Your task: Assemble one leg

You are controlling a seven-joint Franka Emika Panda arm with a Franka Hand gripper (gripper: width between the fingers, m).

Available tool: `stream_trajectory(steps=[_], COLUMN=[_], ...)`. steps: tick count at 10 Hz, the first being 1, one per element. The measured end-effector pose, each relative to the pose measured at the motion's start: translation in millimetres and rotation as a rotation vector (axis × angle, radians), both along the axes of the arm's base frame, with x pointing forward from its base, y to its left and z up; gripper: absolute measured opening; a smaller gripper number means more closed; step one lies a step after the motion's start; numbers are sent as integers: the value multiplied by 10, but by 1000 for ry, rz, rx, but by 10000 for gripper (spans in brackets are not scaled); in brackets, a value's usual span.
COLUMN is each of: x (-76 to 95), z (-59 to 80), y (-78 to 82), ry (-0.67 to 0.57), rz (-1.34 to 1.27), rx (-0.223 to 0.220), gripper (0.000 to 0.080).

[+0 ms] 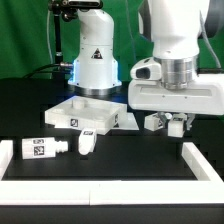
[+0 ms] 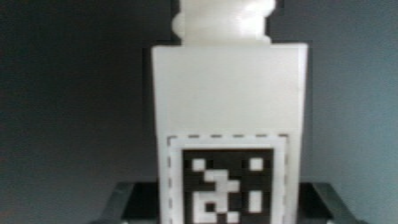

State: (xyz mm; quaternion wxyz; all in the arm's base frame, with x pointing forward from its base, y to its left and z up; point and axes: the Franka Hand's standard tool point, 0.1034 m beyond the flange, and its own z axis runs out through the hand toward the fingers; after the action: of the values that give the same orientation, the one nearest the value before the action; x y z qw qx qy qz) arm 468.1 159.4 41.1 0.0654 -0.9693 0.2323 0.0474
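A white leg (image 2: 222, 100) with a black-and-white tag fills the wrist view. It stands lengthwise between my dark fingers (image 2: 134, 200), which press on its two sides at the tag end. My gripper (image 1: 172, 125) hangs low over the black table at the exterior view's right, shut on this leg. A white bit of the leg (image 1: 157, 122) shows under the hand. Two more legs lie on the table at the exterior view's left: one (image 1: 40, 148) on its side and one (image 1: 86, 142) next to it.
The large flat white square panel (image 1: 85, 115) lies behind the two loose legs. A white raised border (image 1: 110, 188) runs along the front and up both sides (image 1: 205, 160). A white robot base (image 1: 97, 60) stands at the back.
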Motion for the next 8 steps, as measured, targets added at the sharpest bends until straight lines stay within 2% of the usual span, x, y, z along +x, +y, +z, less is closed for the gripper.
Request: stream_trajectory(steps=[1,3,5,6,7,8], x=[-97,-68,-89,-192,-375,-461], z=[-9,-12,-19,-57,-138,-209], y=[167,111,136,214,298,318], ry=[0,-3,-1,-4,6,21], rz=[42,43,49,64,98,108], rx=[-8,-5,-5,-15,-24,-29], gripper=[284,284,284,284,284,284])
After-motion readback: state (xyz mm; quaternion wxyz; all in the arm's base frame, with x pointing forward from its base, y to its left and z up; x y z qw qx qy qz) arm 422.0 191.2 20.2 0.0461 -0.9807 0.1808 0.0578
